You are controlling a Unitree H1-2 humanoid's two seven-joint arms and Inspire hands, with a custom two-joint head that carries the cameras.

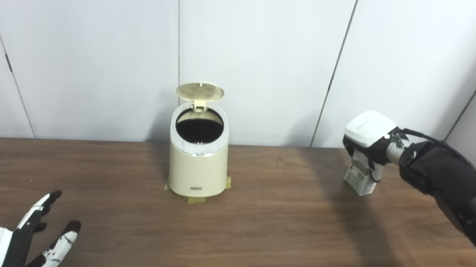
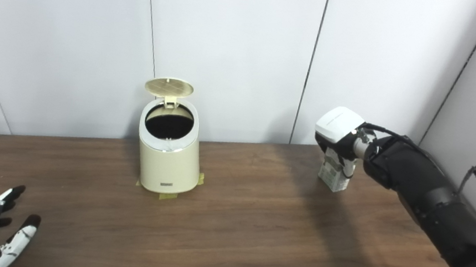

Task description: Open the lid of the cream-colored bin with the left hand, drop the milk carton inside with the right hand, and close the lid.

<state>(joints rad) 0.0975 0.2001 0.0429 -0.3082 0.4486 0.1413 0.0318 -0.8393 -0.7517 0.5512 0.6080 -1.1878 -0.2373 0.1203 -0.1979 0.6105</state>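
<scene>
Bin (image 1: 198, 160) stood centre frame w/ lid (image 1: 200, 92) up, right hand (image 1: 368, 139) clamped on milk carton (image 1: 360, 177) at mid-right, left hand (image 1: 28, 239) splayed, empty, lower left — best lift carton clear, carry over opening before release.

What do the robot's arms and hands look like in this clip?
The right hand has a smooth white shell on its back over black parts, joined by a silvery metal wrist to a bulky matte black forearm. Thin black cables loop beside the wrist and forearm; one ends in a small yellow connector. The left hand has a white shell and black-and-white fingers with dark tips.
</scene>
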